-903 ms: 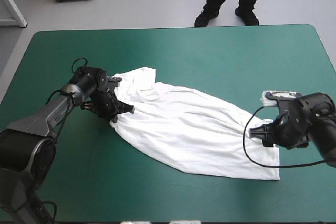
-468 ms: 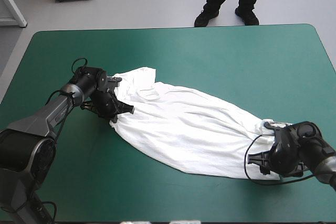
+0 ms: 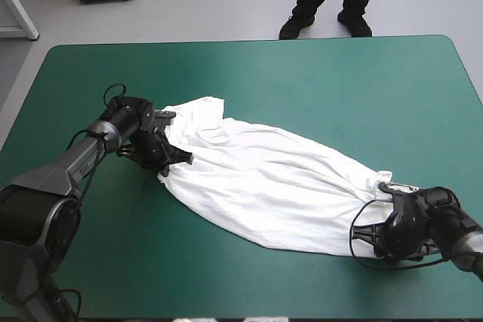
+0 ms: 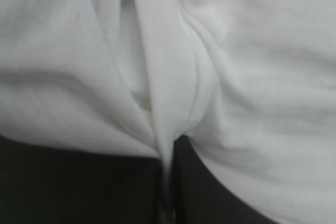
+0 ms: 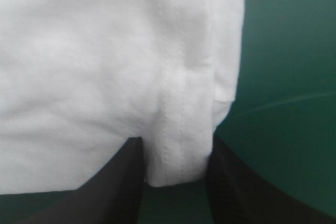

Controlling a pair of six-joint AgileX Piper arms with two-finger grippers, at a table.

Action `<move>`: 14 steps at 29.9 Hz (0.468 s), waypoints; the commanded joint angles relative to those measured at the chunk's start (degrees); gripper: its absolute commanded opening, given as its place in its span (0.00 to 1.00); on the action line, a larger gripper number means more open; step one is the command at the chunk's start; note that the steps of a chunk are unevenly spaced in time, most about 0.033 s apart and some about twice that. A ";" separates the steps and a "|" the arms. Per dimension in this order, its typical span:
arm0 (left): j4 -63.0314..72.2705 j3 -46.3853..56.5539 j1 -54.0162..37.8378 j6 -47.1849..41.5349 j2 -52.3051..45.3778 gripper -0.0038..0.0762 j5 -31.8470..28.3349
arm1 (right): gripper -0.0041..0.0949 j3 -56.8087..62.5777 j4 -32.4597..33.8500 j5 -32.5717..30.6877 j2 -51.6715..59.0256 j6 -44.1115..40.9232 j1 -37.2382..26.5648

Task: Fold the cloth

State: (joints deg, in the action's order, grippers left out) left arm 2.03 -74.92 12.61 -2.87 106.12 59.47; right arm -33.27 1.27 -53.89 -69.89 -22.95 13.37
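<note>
T-shirt (image 3: 272, 186) spread slantwise on the table (image 3: 339, 81). My left gripper (image 4: 167, 153) pinches its collar-end edge; my right gripper (image 5: 173, 148), now closing, straddles its hem corner at the opposite end.

A wide table (image 3: 249, 40) with rounded corners, under a smooth teal-green cover (image 3: 317, 88).

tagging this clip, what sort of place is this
Probably a robotics lab: a table with a teal-green cover, a white T-shirt lying on it, and a robot's left hand and right hand at the shirt's ends.
</note>
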 commanded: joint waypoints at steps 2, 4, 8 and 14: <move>-3.14 0.24 -0.17 0.28 0.44 0.04 -4.64 | 0.19 3.35 -1.64 4.59 -8.03 -0.13 0.09; -3.14 0.24 -0.17 0.28 0.44 0.04 -4.56 | 0.06 3.35 -1.86 4.95 -8.52 0.25 0.09; -3.44 0.24 -0.17 0.47 0.18 0.04 -4.11 | 0.02 1.81 -1.72 3.17 -7.24 0.75 0.09; -3.68 -1.03 -0.17 1.86 -5.26 0.04 -1.16 | 0.02 -8.52 0.79 -2.76 -0.99 1.06 0.09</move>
State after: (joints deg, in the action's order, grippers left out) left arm 2.01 -74.92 12.61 -1.64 104.52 59.45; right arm -37.89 -1.67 -57.16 -72.49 -22.45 13.44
